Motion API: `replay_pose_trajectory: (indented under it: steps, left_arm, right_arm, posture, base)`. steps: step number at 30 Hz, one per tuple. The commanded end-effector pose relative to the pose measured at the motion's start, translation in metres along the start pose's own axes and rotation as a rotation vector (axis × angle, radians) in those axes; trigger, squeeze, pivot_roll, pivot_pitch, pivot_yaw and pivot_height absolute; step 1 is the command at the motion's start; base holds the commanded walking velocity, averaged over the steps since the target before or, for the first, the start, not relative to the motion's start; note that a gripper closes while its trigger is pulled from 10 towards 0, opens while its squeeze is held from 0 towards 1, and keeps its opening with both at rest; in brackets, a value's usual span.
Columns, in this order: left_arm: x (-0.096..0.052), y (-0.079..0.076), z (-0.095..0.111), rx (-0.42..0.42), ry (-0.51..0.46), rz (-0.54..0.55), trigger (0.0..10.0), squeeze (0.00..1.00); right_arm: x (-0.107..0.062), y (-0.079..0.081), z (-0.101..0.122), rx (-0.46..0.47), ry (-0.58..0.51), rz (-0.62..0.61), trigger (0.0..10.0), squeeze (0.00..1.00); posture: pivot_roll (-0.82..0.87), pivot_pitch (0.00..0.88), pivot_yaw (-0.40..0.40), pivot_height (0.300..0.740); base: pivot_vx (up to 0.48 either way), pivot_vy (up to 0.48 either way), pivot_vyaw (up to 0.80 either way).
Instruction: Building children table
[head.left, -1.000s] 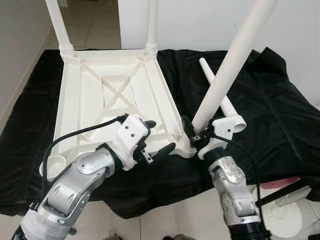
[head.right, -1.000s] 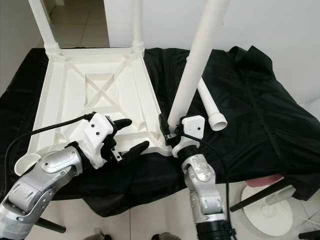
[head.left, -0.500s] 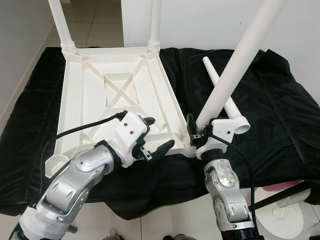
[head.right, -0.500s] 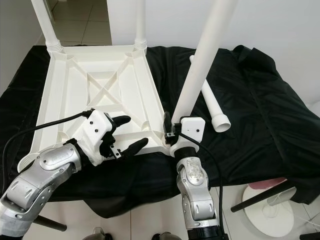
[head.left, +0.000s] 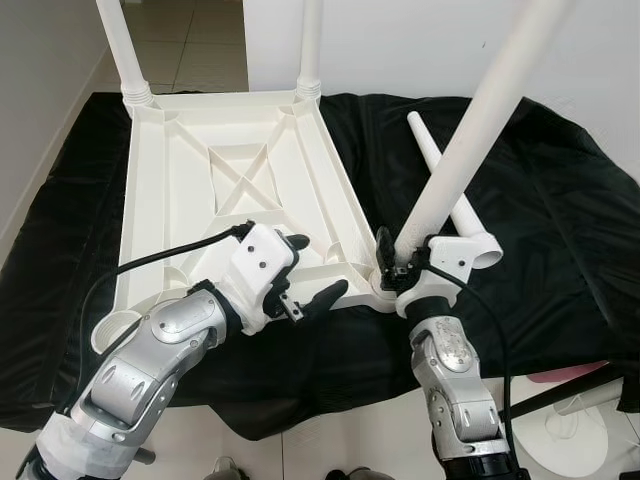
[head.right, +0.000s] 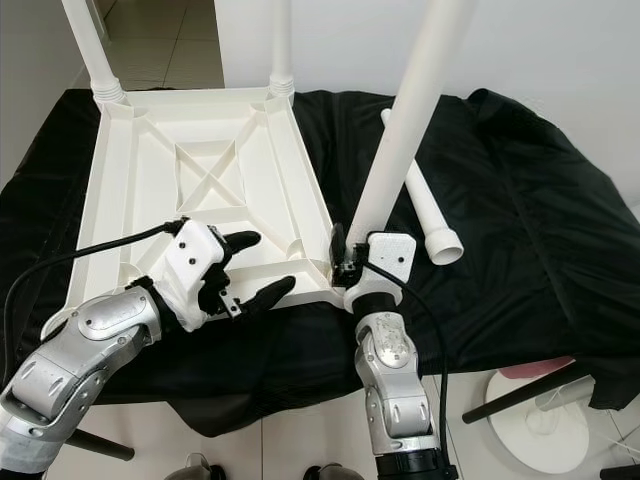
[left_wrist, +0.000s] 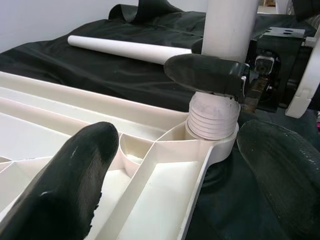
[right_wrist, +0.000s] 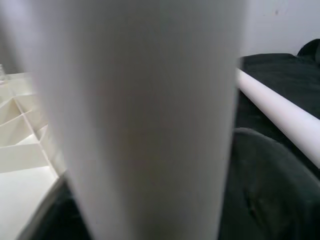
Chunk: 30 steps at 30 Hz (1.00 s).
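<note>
A white plastic table top (head.left: 230, 170) lies upside down on a black cloth. Two legs (head.left: 122, 50) (head.left: 310, 45) stand in its far corners. My right gripper (head.left: 400, 262) is shut on a third table leg (head.left: 470, 140), low on the shaft. That leg leans to the right. In the left wrist view its ribbed end (left_wrist: 212, 120) sits in the near right corner socket. My left gripper (head.left: 318, 266) is open, its fingers (left_wrist: 75, 175) spread over the table top's near edge, just left of that socket. A loose leg (head.left: 468, 222) lies on the cloth behind the held one.
The black cloth (head.left: 540, 200) covers the whole work surface and hangs over its near edge. An open socket (head.left: 115, 328) shows at the table top's near left corner. A white round stand base (head.left: 575, 440) sits on the tiled floor at lower right. A white wall rises behind.
The whole picture has shifted a little, so the camera moved. The held leg and both grippers keep nearly the same pose relative to the table top.
</note>
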<state>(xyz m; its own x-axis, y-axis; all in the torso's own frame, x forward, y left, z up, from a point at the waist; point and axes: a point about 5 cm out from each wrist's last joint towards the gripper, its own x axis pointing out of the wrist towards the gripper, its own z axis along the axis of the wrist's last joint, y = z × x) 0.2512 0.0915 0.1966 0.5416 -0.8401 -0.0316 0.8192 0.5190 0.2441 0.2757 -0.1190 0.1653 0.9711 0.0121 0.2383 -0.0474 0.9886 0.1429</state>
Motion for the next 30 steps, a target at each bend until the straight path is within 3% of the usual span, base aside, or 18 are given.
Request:
replay_pose_trajectory:
  steps: [1,7,8,9,14,20,29,30]
  left_arm:
    - [0.000,-0.008,0.000,0.012,0.014,-0.090,10.0,0.00]
    - [0.002,-0.008,-0.002,0.019,0.021,-0.100,10.0,0.00]
    - [0.002,-0.008,-0.002,0.022,0.022,-0.102,10.0,0.00]
    - [0.003,-0.008,-0.002,0.026,0.024,-0.105,10.0,0.00]
    - [0.003,-0.008,-0.003,0.030,0.028,-0.109,10.0,0.00]
    - [0.007,-0.011,-0.005,0.041,0.034,-0.119,10.0,0.00]
    - [0.007,-0.011,-0.005,0.043,0.034,-0.115,10.0,0.00]
    - [0.007,-0.011,-0.005,0.043,0.033,-0.116,10.0,0.00]
  right_arm:
    - [0.001,0.001,-0.001,0.035,-0.004,-0.001,10.0,1.00]
    - [0.008,-0.009,0.003,0.003,-0.011,0.089,10.0,1.00]
    - [0.010,-0.011,0.003,0.008,-0.003,0.129,10.0,0.07]
    - [0.013,-0.016,0.003,0.013,0.001,0.181,10.0,0.00]
    - [0.015,-0.018,0.004,0.015,0.010,0.237,10.0,0.00]
    - [0.023,-0.036,-0.006,-0.032,0.112,0.465,10.0,0.00]
    - [0.026,-0.048,-0.009,-0.072,0.155,0.631,10.0,0.00]
    - [0.028,-0.049,-0.009,-0.081,0.158,0.657,8.0,0.00]
  posture:
    - [0.05,0.119,-0.056,0.740]
    - [0.04,0.117,-0.057,0.740]
    - [0.04,0.114,-0.058,0.740]
    - [0.04,0.114,-0.058,0.740]
    - [0.04,0.113,-0.059,0.740]
    - [0.04,0.104,-0.069,0.740]
    - [0.04,0.104,-0.068,0.740]
    - [0.04,0.104,-0.068,0.740]
  base:
    - [0.000,0.000,0.00]
    - [0.000,0.000,0.00]
    - [0.000,0.000,0.00]
    - [0.000,0.000,0.00]
    - [0.000,0.000,0.00]
    - [0.000,0.000,0.00]
    - [0.000,0.000,0.00]
    - [0.000,0.000,0.00]
